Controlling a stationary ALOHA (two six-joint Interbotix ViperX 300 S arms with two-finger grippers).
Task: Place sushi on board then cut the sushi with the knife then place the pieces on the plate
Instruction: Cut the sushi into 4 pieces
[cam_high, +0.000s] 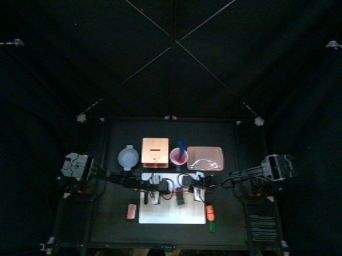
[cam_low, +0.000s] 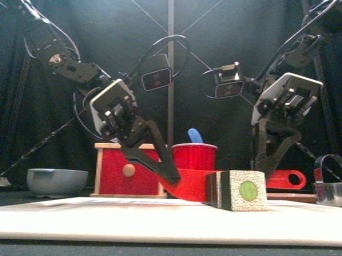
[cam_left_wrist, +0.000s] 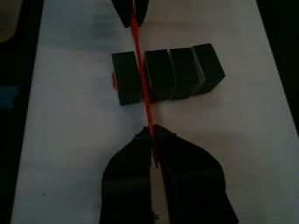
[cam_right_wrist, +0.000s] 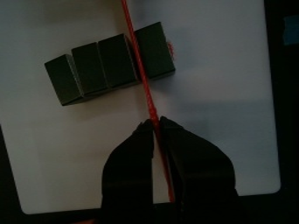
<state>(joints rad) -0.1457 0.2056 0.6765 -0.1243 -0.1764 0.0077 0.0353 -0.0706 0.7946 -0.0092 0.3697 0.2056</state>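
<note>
The dark green sushi roll (cam_low: 238, 189) lies on the white cutting board (cam_low: 134, 220) with its square end toward the front. A thin red knife (cam_left_wrist: 142, 79) crosses the roll between the end block and the rest. My left gripper (cam_left_wrist: 149, 136) is shut on one end of the knife. My right gripper (cam_right_wrist: 158, 123) is shut on the other end, and the blade (cam_right_wrist: 142, 66) runs past the roll (cam_right_wrist: 105, 66). In the front view the left gripper (cam_low: 163, 168) and right gripper (cam_low: 267, 160) stand either side of the roll, low over the board.
Behind the board stand the blue-grey bowl (cam_low: 56, 181), the wooden box with red drawer (cam_low: 128, 166), the red cup (cam_low: 195, 156) holding a blue knife (cam_low: 195, 135), and the pink tray (cam_high: 205, 157). Small toys lie left (cam_high: 132, 210) and right (cam_high: 210, 213) of the board.
</note>
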